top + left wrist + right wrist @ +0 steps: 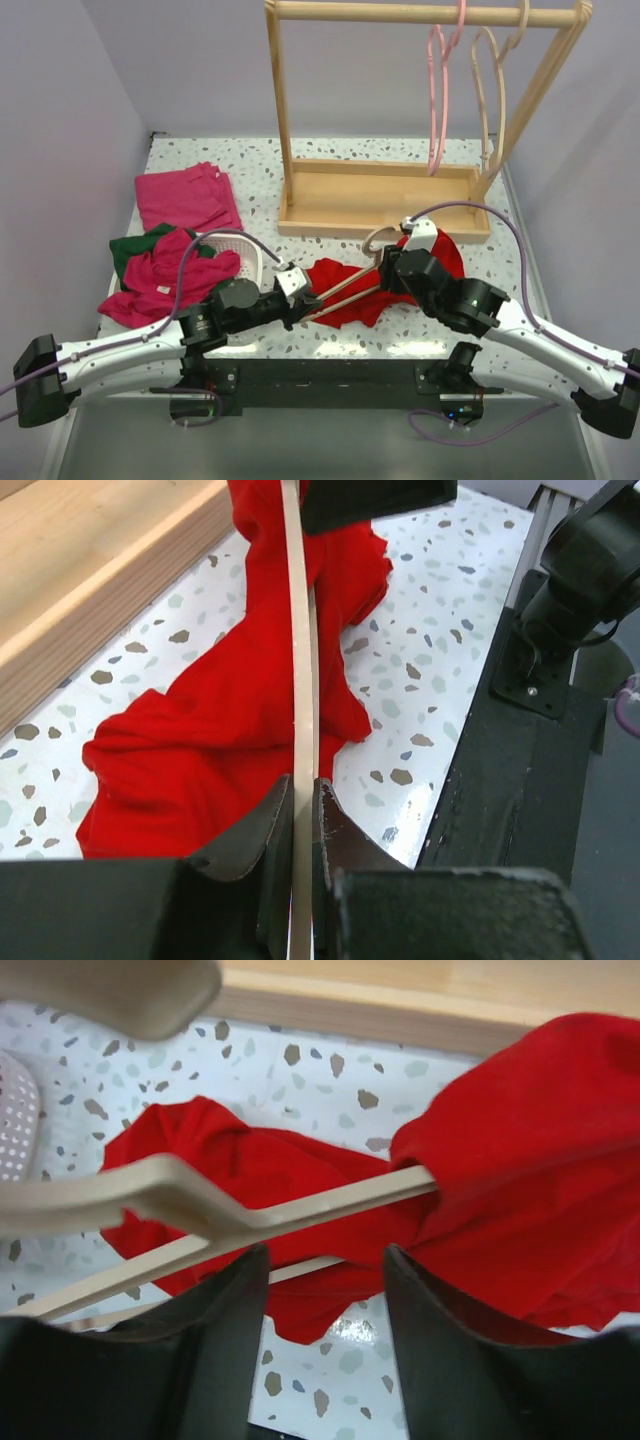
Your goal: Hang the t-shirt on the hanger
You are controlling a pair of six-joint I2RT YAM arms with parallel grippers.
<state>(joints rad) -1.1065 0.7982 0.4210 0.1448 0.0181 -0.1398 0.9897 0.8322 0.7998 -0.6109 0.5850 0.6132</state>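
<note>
I saw a speckled terrazzo table (pixel 330 152) with a wooden rack (pixel 380 200) at the upper middle of the frame. A pink hanger (pixel 436 160) and a pale hanger (pixel 481 110) hung from its rail. At left lay a folded magenta garment (pixel 185 195). Below it were a dark green garment (pixel 135 250), a crumpled pink garment (pixel 150 285) and a white perforated basket (pixel 235 255).

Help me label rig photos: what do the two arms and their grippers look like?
Both the left arm and right arm have white links, black joints and a looping lilac cable. The left gripper and right gripper have black, wedge-shaped fingers.
</note>
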